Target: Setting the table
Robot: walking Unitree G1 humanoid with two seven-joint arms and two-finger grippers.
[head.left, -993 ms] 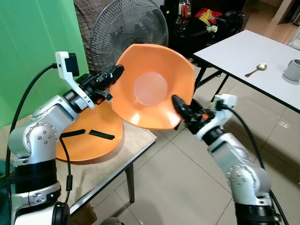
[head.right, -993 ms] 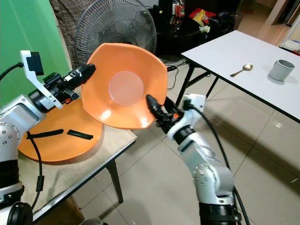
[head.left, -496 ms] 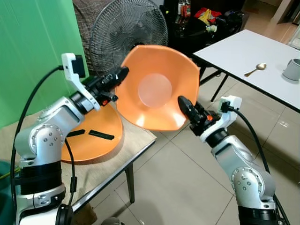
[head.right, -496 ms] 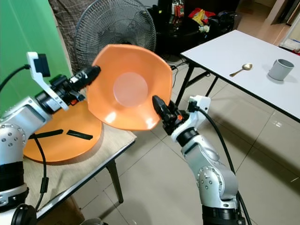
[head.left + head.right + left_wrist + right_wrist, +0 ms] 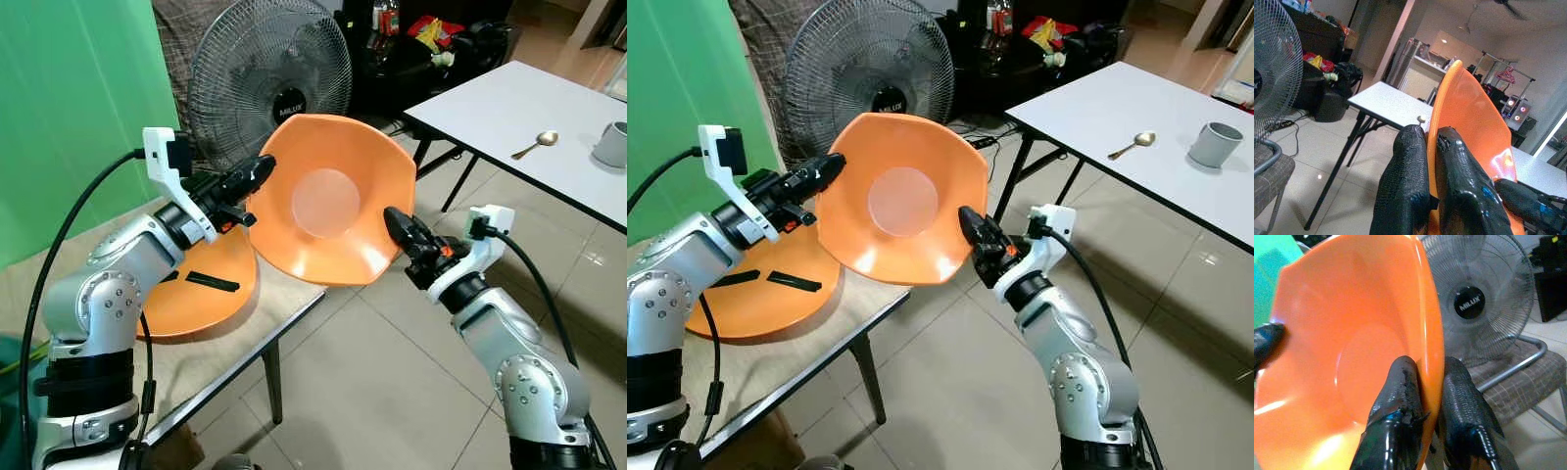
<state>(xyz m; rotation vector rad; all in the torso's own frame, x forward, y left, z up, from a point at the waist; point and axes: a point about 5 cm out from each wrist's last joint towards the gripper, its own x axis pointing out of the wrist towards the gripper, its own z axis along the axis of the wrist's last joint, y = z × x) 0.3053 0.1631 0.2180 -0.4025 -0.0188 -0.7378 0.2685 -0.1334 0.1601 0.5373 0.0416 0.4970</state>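
In the air over the corner of the cloth-covered side table (image 5: pixel 220 352), an orange bowl (image 5: pixel 331 201) is held tilted, hollow facing the head camera, with the left gripper (image 5: pixel 263 168) and right gripper (image 5: pixel 395 221) each pinched on opposite rims. The right wrist view reads "MILUX" on the fan (image 5: pixel 1469 303). The head view shows an orange plate (image 5: pixel 191 294), a spoon (image 5: pixel 537 147) and a grey cup (image 5: pixel 612 145).

Open floor (image 5: pixel 392 362) toward white table (image 5: pixel 509 113); fan (image 5: pixel 269 73) behind
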